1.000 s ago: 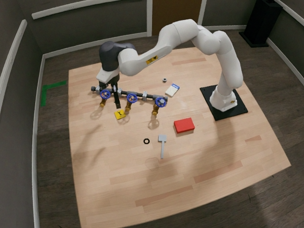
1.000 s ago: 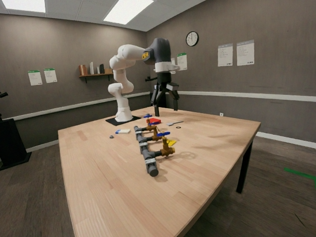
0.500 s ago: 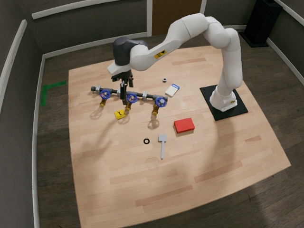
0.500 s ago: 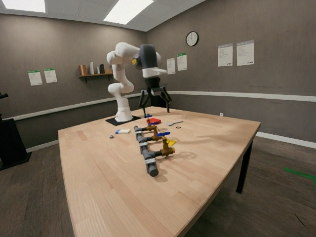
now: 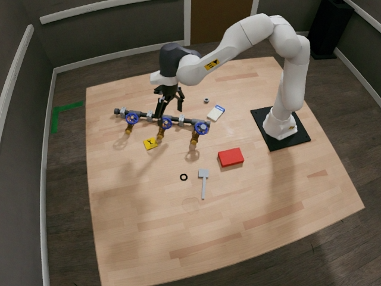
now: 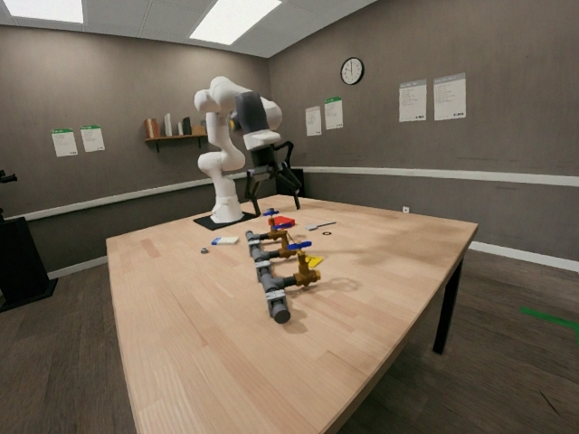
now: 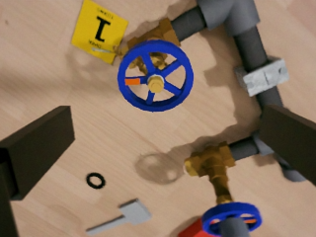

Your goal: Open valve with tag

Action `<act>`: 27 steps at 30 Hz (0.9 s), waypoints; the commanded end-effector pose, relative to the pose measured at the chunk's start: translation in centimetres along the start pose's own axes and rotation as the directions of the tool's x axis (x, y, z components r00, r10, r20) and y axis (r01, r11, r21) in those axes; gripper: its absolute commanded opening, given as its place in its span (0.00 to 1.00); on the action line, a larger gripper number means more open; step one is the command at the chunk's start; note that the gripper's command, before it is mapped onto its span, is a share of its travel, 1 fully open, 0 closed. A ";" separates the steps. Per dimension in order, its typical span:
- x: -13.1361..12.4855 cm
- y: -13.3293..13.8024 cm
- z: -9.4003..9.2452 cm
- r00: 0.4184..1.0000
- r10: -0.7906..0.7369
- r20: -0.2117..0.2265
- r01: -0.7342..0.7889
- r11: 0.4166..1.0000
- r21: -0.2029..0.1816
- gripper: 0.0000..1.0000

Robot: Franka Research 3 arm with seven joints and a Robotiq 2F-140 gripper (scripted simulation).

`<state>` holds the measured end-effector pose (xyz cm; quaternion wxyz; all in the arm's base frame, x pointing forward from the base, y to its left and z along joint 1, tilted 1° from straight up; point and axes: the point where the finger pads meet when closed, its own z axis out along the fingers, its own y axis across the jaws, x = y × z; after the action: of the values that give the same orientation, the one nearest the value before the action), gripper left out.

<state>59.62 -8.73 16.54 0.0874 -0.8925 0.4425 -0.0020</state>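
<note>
A grey pipe lies on the table and carries three brass valves with blue handwheels, left, middle and right. A yellow tag marked "1" lies by the middle valve. In the wrist view the tag is chained to the brass body of that valve, whose handwheel has an orange mark on one spoke. My gripper hangs above the middle valve, open and empty. In the wrist view my gripper has a finger at each side, and the wheel sits off its centre. The right valve's wheel shows at the bottom edge.
A red block lies right of the valves. A white card with a blue end and a grey nut lie behind the pipe's right end. A black ring and a grey flat tool lie in front.
</note>
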 end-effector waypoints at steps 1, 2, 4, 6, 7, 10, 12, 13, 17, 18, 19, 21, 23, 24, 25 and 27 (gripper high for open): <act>0.5 -0.9 -0.3 0.963 0.265 -0.055 -0.262 0.963 0.058 1.00; 0.5 -0.9 -0.3 0.963 0.265 -0.055 -0.262 0.963 0.058 1.00; 0.5 -0.9 -0.3 0.939 0.339 -0.061 -0.334 0.939 0.082 1.00; 0.5 -0.9 -0.3 0.918 0.392 -0.066 -0.385 0.917 0.101 1.00; 0.5 -0.9 -0.3 0.906 0.418 -0.067 -0.409 0.906 0.109 1.00; 0.5 -0.9 -0.3 0.868 0.491 -0.072 -0.479 0.867 0.135 1.00; 0.5 -0.9 -0.3 0.840 0.537 -0.075 -0.522 0.839 0.152 1.00; 0.5 -0.9 -0.3 0.826 0.559 -0.076 -0.543 0.824 0.160 1.00; 0.5 -0.9 -0.3 0.765 0.639 -0.081 -0.618 0.763 0.192 1.00; 0.5 -0.9 -0.3 0.749 0.658 -0.082 -0.635 0.747 0.200 1.00; 0.5 -0.9 -0.3 0.749 0.658 -0.082 -0.635 0.747 0.200 1.00; 0.5 -0.9 -0.3 0.704 0.705 -0.083 -0.677 0.702 0.220 1.00; 0.5 -0.9 -0.3 0.669 0.738 -0.083 -0.707 0.667 0.234 1.00; 0.5 -0.9 -0.3 0.652 0.754 -0.083 -0.721 0.650 0.241 1.00; 0.5 -0.9 -0.3 0.634 0.769 -0.083 -0.734 0.632 0.248 1.00; 0.5 -0.9 -0.3 0.599 0.796 -0.083 -0.758 0.598 0.260 1.00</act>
<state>59.78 -8.18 16.41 0.1354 -0.6871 0.7103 -0.0711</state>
